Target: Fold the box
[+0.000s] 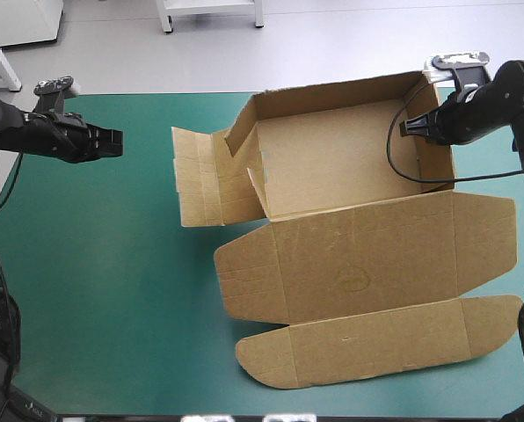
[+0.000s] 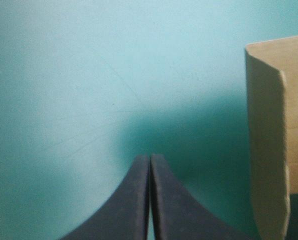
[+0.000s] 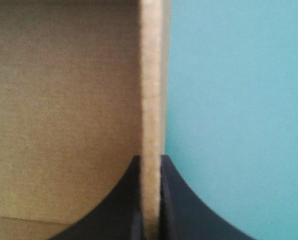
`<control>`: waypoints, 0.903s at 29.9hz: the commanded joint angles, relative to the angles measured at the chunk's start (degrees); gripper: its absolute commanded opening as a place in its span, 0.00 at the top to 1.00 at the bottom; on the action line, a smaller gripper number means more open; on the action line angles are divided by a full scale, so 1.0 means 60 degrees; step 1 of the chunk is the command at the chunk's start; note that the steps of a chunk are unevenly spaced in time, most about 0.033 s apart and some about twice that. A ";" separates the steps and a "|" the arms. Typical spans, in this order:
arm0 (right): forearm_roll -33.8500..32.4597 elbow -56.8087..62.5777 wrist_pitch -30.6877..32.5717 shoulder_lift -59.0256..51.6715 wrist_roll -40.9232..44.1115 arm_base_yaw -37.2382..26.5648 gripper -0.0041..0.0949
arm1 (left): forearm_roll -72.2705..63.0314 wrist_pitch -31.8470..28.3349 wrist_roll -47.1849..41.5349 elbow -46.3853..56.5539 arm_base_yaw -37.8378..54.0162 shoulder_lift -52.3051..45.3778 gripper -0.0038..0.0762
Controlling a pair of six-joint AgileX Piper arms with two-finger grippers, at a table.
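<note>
Your right gripper (image 3: 150, 157) jaws pinch the box (image 1: 350, 158) wall; left gripper (image 2: 149, 156) jaws are together; raise the flat left side next.

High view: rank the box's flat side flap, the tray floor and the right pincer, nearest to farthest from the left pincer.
From the left pincer:
1. Side flap, flat at the left of the box, closest.
2. Tray floor, inside the raised walls, mid-table.
3. Right pincer, shut on the box at its right side, farthest.
</note>
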 commanded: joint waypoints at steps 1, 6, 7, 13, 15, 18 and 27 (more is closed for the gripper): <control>0.0803 -0.0719 -0.0001 -0.0742 -0.0167 -0.0097 0.96 | -0.1747 0.0096 0.0612 -0.0185 0.0247 0.0129 0.96; 0.1239 -0.1708 -0.0001 -0.0809 -0.0195 -0.0097 0.96 | -0.3137 0.0284 0.1472 0.0634 0.0247 0.0636 0.96; 0.1264 -0.1886 -0.0001 -0.0809 -0.0195 -0.0097 0.96 | -0.3324 0.0328 0.1685 0.0868 0.0247 0.0655 0.96; 0.2493 -0.2121 -0.0113 -0.0745 -0.0342 -0.0097 0.96 | -0.5458 0.0555 0.2816 0.1975 0.0247 0.0664 0.96; 0.2555 -0.2121 -0.0280 -0.0645 -0.0342 -0.0097 0.96 | -0.5863 0.0571 0.2965 0.2110 0.0111 0.0621 0.96; 0.2315 -0.2141 -0.0280 -0.0385 -0.0342 -0.0097 0.96 | -0.5864 0.0571 0.2986 0.2165 -0.0257 0.0516 0.96; 0.2100 -0.2141 -0.0280 0.0398 -0.0342 -0.0097 0.96 | -0.6818 0.0571 0.3183 0.2165 -0.1177 0.0233 0.96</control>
